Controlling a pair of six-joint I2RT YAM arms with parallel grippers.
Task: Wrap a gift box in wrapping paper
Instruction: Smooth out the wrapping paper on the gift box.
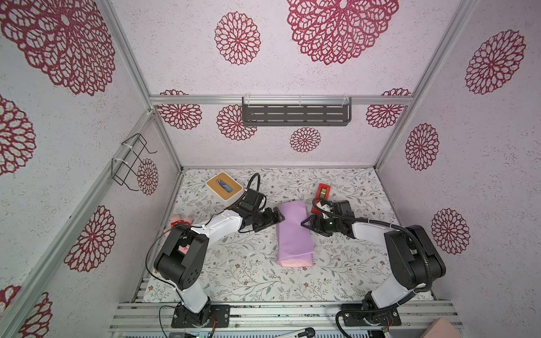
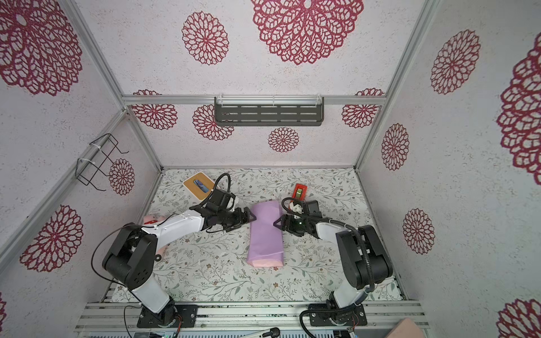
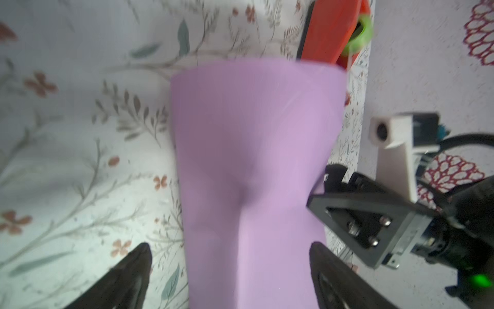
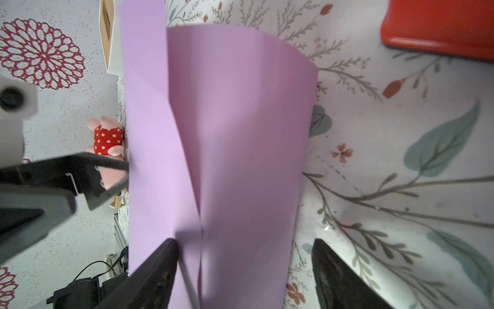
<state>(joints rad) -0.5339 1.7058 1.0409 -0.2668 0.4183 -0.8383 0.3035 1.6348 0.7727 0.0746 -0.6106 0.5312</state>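
**Lilac bundle lying lengthwise between two open grippers**

Nearest the arm bases, the wrapping paper is showing its pink end, and its long axis is running straight away toward the back wall. The gift box is not showing and is probably hidden inside. Farther along, the left gripper is sitting at the bundle's left flank and the right gripper at its right. Both jaws are standing apart, clamping nothing. Judgement: both arms are equally near, so the next move is likely coming inward across that axis. Beyond, the red tape dispenser is lying closer to the right arm.
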